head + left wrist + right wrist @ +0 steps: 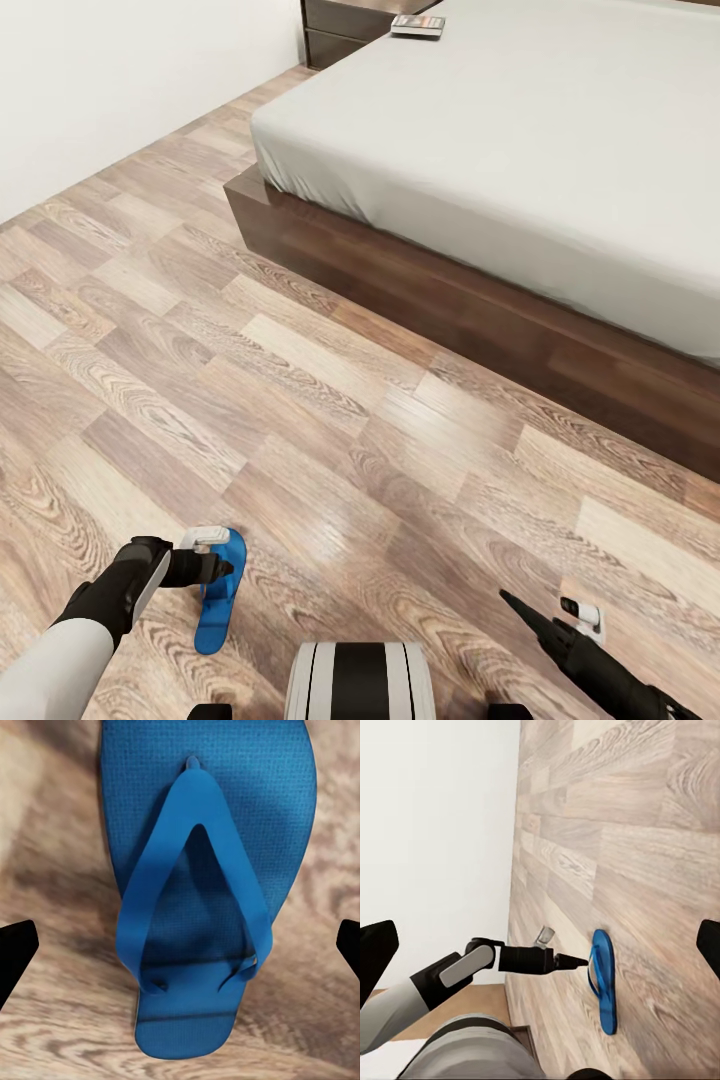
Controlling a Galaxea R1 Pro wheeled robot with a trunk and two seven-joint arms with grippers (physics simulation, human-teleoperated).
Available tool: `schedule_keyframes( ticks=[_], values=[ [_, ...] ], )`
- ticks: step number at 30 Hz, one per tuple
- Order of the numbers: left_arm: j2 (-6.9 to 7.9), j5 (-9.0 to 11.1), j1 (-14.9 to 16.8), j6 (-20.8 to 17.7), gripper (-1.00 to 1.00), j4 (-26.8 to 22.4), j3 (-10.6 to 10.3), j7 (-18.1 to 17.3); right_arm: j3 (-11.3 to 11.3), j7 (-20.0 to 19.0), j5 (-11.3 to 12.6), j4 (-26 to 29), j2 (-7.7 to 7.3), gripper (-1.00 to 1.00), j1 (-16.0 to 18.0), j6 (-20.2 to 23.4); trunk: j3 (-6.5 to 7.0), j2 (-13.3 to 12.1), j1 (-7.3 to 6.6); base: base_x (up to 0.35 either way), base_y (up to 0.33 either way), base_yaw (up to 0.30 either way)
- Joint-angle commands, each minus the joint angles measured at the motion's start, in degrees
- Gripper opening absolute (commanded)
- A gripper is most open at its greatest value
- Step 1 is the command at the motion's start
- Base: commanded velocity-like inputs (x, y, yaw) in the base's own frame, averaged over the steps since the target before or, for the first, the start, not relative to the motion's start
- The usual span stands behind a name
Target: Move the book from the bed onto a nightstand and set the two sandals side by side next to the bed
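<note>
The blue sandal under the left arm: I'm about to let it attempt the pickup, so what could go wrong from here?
The sandal lies flat on the wood floor, so the left gripper, jaws wide open above it, may scrape the planks or pinch only the thin strap. The sandal may then dangle or slip during the carry toward the bed, which is some way off.

Left arm (pixel 95 610), white at the forearm and black at the wrist, extends forward and low, its gripper (pixel 222 570) pointing down just above the floor. In the left wrist view the two dark fingertips (pixel 16 949) stand wide apart. Right arm (pixel 610 670), black, reaches forward and inward at a slant; its gripper (pixel 512 603) tapers to a point, fingertips (pixel 375 952) likewise spread apart.
</note>
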State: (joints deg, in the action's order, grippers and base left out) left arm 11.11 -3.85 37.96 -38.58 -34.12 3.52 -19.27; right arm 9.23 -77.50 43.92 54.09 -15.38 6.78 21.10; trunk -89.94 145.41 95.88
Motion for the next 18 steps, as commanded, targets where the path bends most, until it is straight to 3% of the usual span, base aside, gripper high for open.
schedule_keyframes(
  ticks=[1,18],
  values=[
    [-0.04,-0.42,0.01,-0.27,1.00,-0.07,0.27,-0.42,-0.01,-0.13,0.23,0.30,-0.03,1.00,-0.25,0.60,-0.03,0.01,-0.01,0.000,0.000,0.000],
    [-0.04,-0.46,0.01,-0.27,1.00,-0.07,0.26,-0.42,-0.01,-0.10,0.25,1.42,-0.03,1.00,-1.22,0.61,-0.03,0.01,-0.01,0.000,0.000,0.000]
  ],
)
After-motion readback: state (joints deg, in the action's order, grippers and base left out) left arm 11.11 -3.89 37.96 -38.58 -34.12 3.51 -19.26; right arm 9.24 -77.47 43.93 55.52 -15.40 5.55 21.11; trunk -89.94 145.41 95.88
